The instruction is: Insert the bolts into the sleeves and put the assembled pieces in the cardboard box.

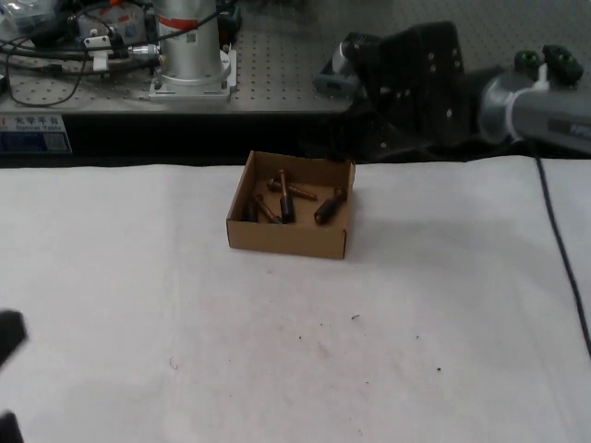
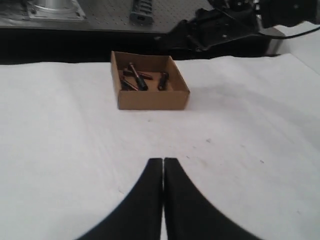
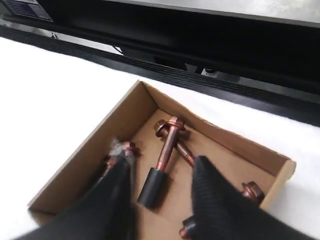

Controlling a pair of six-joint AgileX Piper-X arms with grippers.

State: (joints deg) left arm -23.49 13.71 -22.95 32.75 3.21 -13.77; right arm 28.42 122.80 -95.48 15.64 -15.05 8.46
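Note:
The cardboard box (image 1: 286, 238) stands on the white cloth toward the back of the bench, and several copper bolts with black sleeves (image 1: 286, 198) lie inside it. In the right wrist view my right gripper (image 3: 161, 157) is open, its two fingers spread above the box (image 3: 90, 160). Between them lies a bolt in its black sleeve (image 3: 152, 187), and more bolts (image 3: 252, 192) lie around it. My left gripper (image 2: 163, 161) is shut on nothing, high over the cloth well in front of the box (image 2: 152, 100).
A dark arm body (image 1: 416, 74) and a grey link (image 1: 526, 106) sit at the back right. A black bench edge and a perforated plate with a metal column (image 1: 189, 46) run behind the box. A black cable (image 1: 559, 249) trails down the right side.

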